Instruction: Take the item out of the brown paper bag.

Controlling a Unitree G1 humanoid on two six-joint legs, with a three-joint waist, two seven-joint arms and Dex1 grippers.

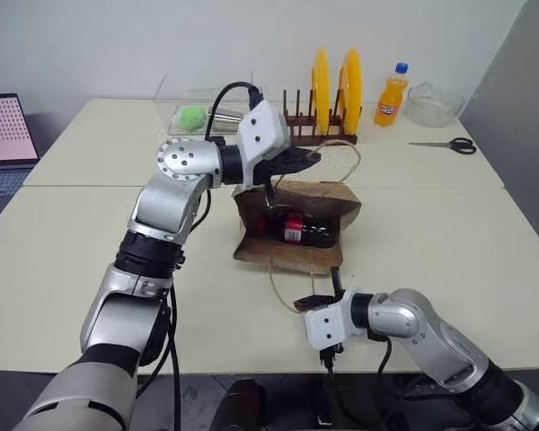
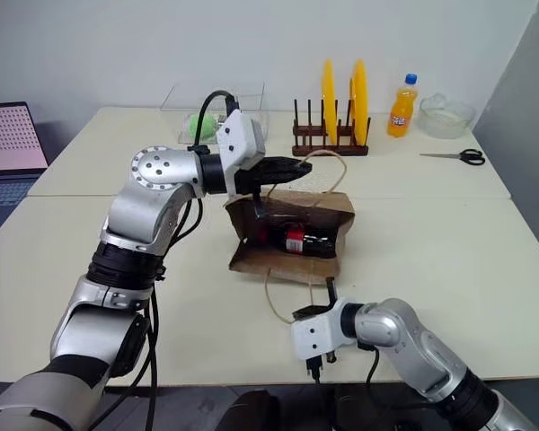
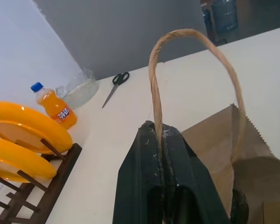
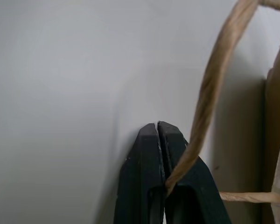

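Observation:
The brown paper bag (image 1: pixel 331 199) stands upright in the middle of the table, its mouth open upward. Inside it lies the item (image 1: pixel 301 231), a small dark cola bottle with a red label. My left gripper (image 1: pixel 314 159) hovers above the bag, shut on the bag's upper loop handle (image 3: pixel 196 35) and holding it up. Near the table's front edge my right gripper (image 4: pixel 157 125) is shut on the lower loop handle (image 1: pixel 278 283), which trails out from the bag's mouth.
At the back stand a wooden rack with two yellow plates (image 1: pixel 332 90), an orange soda bottle (image 1: pixel 391 97), a glass bowl (image 1: pixel 434 103) and scissors (image 1: pixel 445 145). A clear box holding a green ball (image 1: pixel 192 117) sits back left; a laptop (image 1: pixel 4 135) is at far left.

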